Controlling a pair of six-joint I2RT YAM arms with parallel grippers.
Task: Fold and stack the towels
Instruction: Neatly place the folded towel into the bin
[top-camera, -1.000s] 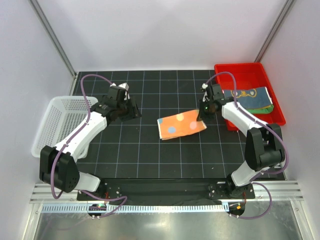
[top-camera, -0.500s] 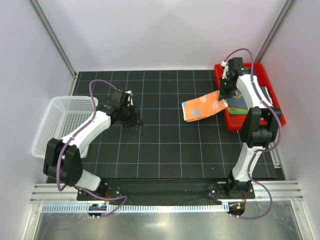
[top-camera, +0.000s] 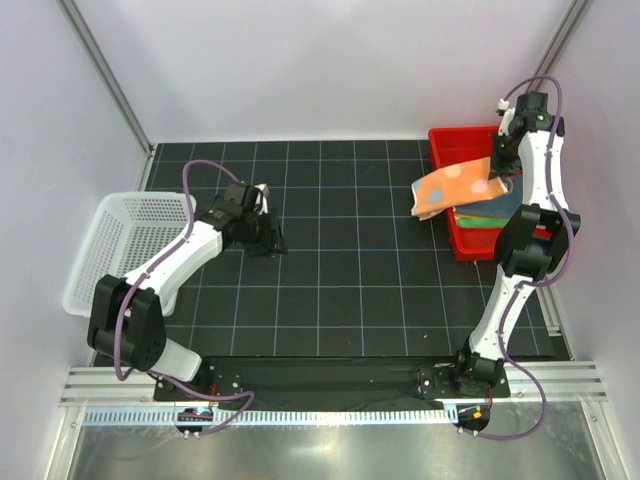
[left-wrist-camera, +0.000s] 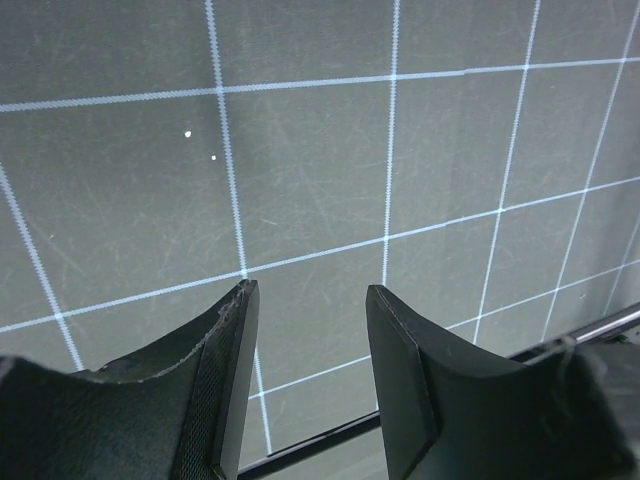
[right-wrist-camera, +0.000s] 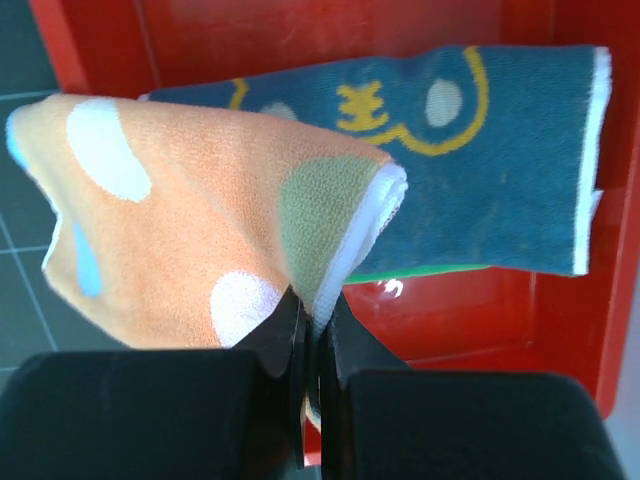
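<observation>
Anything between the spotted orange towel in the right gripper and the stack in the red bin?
Nothing visible. The right gripper holds the orange towel over the red bin, the folded blue towel lying bare below.

fingers (left-wrist-camera: 225, 400) apart above the dark mat (left-wrist-camera: 300, 150) (white grid lines)

white mesh basket (top-camera: 100, 262): mat's left edge | red bin (top-camera: 455, 145): far right corner | black grid mat (top-camera: 340, 290): flat

Held towel (top-camera: 450, 187) overhangs tray (top-camera: 462, 137) containing folded towels (right-wrist-camera: 500, 180).
</observation>
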